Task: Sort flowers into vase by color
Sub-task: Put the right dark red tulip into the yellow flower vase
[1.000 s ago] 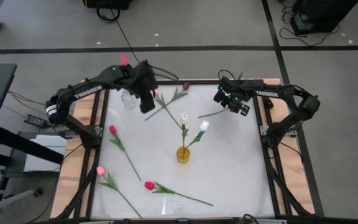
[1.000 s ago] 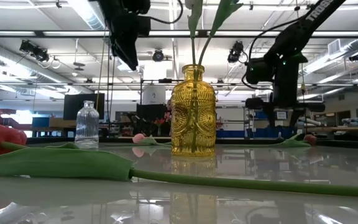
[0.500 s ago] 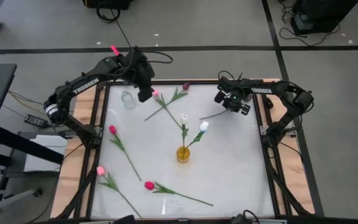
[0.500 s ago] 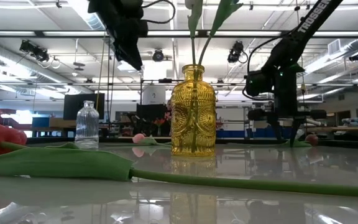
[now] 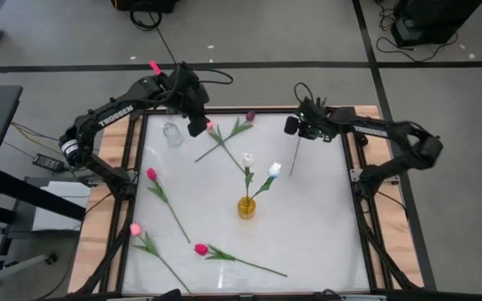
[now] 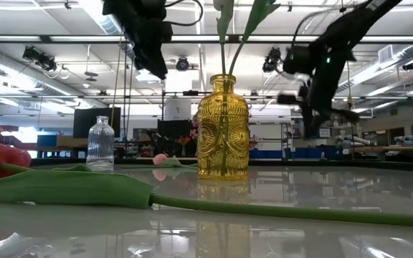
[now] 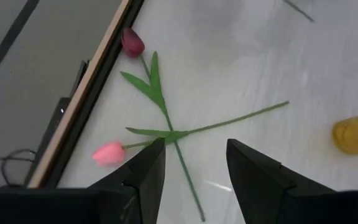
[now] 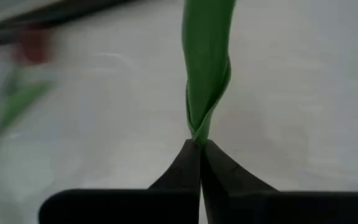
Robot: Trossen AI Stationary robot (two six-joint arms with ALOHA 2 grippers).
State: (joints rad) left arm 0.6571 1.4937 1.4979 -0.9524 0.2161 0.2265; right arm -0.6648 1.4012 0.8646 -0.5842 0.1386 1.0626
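Observation:
My right gripper (image 5: pixel 301 134) is at the far right of the table, shut on a flower whose thin green stem (image 5: pixel 294 157) runs from it toward the near edge; its head does not show. My left gripper (image 5: pixel 197 130) hovers open at the far left, beside a small clear vase (image 5: pixel 171 134). Below it a pink flower (image 7: pixel 109 152) and a dark purple flower (image 7: pixel 132 42) lie crossed on the table. A yellow vase (image 5: pixel 247 206) in the middle holds two white flowers (image 5: pixel 274 169). My right gripper pinches the flower's folded green leaf and stem (image 8: pixel 199 138) between its two fingertips. The leaf runs straight on from the fingers, along them. The stem slants away below the gripper; whether its free end touches the table I cannot tell.
Three more flowers lie on the white table: a red one (image 5: pixel 151 174) at the left, a pink one (image 5: pixel 135 228) at the near left and a red one (image 5: pixel 200 248) near the front edge, its stem running right. Wooden rails (image 5: pixel 354 167) border the table.
My right gripper has shut on the stem that lay on the table and has risen with it toward the far edge. The stem has swung from lying crosswise to pointing toward the near edge. My left gripper has gone a little toward the far edge.

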